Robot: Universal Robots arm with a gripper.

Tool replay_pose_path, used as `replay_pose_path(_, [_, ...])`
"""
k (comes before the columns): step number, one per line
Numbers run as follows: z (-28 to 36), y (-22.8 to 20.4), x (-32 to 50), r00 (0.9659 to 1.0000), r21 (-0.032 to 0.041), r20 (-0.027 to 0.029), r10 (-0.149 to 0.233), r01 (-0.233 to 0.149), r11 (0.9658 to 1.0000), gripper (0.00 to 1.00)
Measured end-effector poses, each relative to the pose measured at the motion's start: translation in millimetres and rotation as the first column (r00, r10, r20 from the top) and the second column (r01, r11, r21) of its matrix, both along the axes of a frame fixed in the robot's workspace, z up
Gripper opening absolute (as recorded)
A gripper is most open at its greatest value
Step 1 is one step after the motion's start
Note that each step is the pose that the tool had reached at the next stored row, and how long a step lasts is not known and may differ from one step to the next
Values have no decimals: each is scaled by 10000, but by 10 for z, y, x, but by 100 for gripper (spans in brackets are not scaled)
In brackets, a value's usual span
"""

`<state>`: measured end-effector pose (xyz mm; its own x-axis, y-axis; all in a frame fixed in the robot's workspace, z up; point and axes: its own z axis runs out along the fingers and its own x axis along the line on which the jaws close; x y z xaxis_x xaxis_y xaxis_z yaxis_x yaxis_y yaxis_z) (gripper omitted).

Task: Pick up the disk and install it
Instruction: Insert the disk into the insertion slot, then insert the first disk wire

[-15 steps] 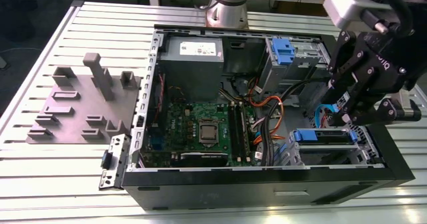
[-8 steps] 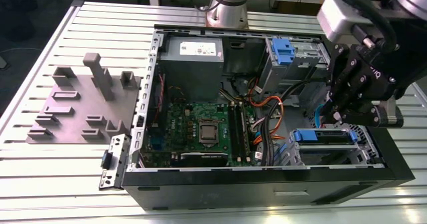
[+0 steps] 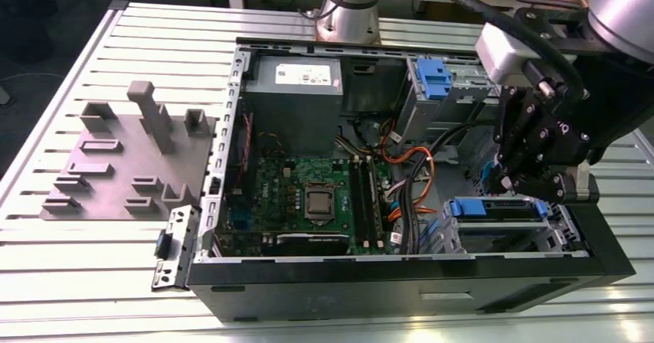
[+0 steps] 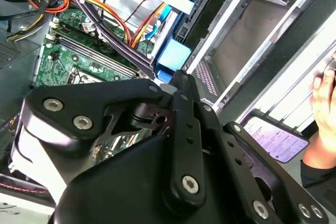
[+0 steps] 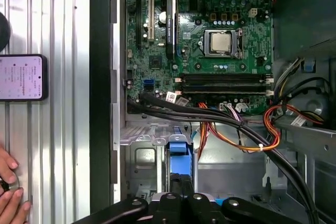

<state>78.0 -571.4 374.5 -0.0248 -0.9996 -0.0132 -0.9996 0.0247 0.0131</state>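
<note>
Slatted metal tabletop (image 3: 61, 251) is carrying an open computer case (image 3: 409, 280) lying on its side, so the bays are facing up for easy reach. The end effector (image 3: 519, 184) is hanging right over the near drive bay on the exterior view's right. The disk (image 3: 498, 207) is lying at that bay directly beneath it, blue frame showing, and honestly I can't tell if it's clamping the frame or released.

One disk (image 3: 495, 207), one motherboard (image 3: 306, 197), one phone (image 5: 21, 77)
</note>
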Motion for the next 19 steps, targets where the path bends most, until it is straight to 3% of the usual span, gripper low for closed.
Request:
replay_pose_path(8, [-144,0,0,10000,4,1,0,0,10000,11])
replay_pose_path(19, [-169,0,0,10000,2,16,0,0,10000,11])
